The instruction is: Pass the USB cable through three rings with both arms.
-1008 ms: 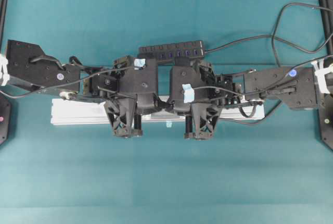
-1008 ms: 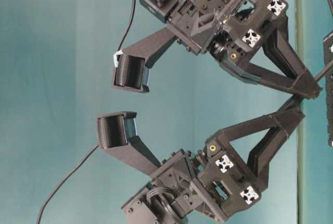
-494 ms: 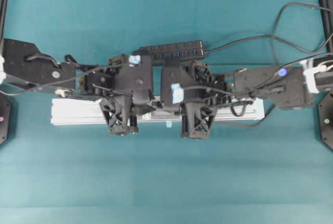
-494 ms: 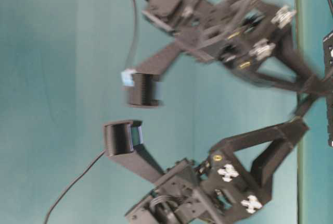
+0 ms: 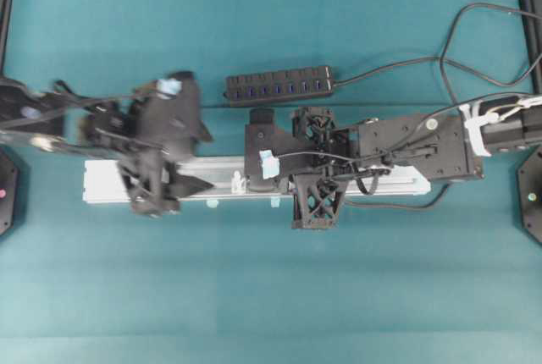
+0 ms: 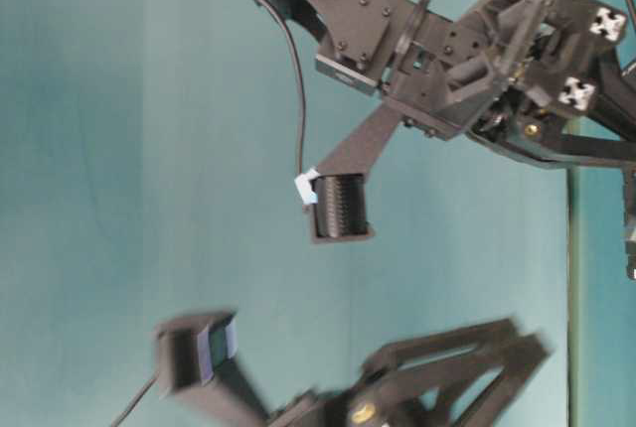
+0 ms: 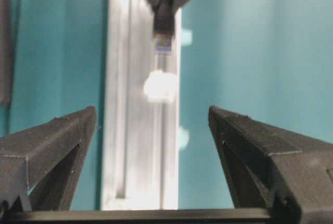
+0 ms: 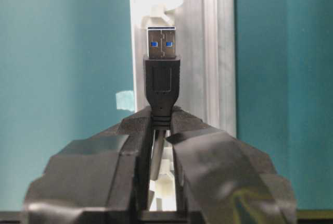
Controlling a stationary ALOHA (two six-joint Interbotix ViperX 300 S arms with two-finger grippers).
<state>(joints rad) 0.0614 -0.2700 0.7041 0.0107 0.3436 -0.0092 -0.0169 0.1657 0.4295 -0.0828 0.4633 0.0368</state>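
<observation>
The right claw [image 8: 161,130] was clamped on the USB cable's plug [image 8: 161,67] — its metal tip aimed at a white ring [image 8: 161,5] on the aluminium rail [image 8: 218,52] — while the left claw [image 7: 151,146] gaped wide, holding nothing.

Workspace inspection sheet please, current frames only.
Surface: teal table mat.
Job's things: black USB cable plug with metal tip points at a translucent white plastic ring on the long silver aluminium rail.
Clutter: black multi-port hub strip with blue sockets.
Grippers: left pincer open, holding nothing; right pincer shut on the plug.
Cables: hub's black cord trails right.
Surroundings: nothing seen.
</observation>
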